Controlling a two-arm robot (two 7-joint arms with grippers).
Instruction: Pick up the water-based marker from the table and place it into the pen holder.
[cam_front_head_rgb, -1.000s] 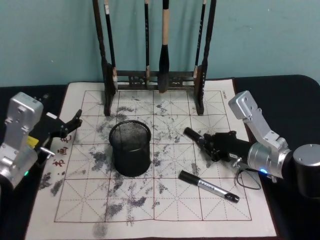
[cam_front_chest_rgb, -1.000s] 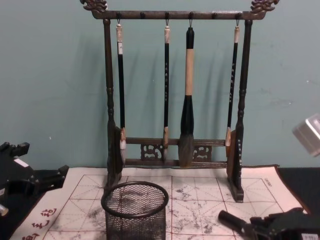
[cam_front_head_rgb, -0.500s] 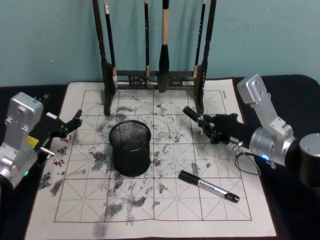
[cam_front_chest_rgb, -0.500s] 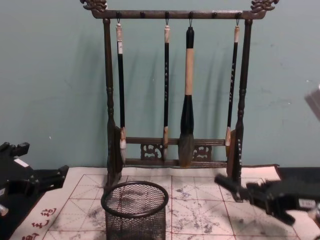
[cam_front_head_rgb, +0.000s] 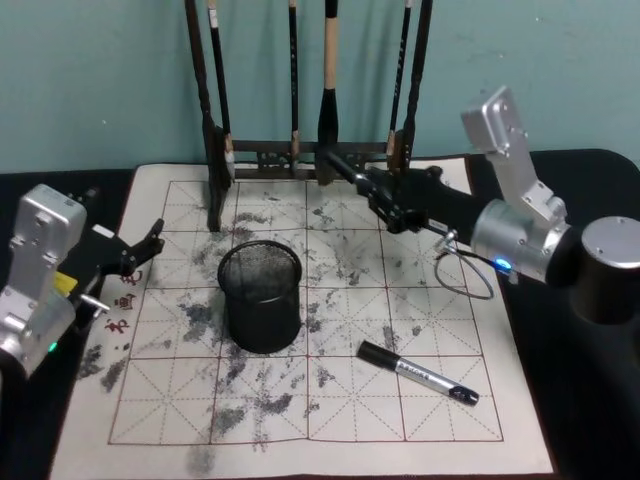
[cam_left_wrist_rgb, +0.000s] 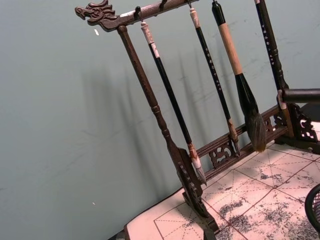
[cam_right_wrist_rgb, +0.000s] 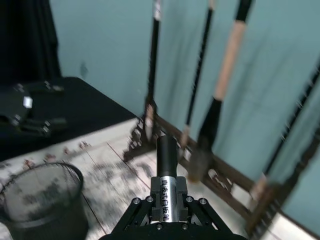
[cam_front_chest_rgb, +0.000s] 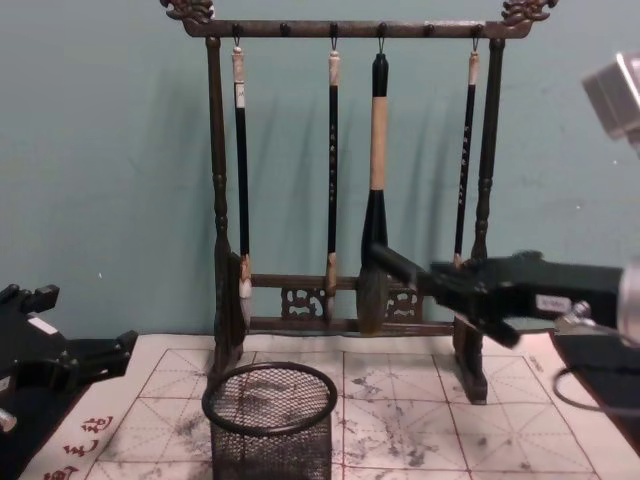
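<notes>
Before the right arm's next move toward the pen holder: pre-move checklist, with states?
1. Grip: right gripper is shut on the marker, which is lifted off the mat. Ok.
2. Marker over the pen holder: it is held up by the brush rack, behind the holder and to its right. Not ok.
3. Marker pointing down for the drop: it lies close to level. Not ok.
4. Pen holder upright, mouth unblocked. Ok.
5. Gap between the marker tip and the brush rack's rail and brushes: cannot tell.
6. Left gripper is parked at the mat's left edge, off the path. Ok.
</notes>
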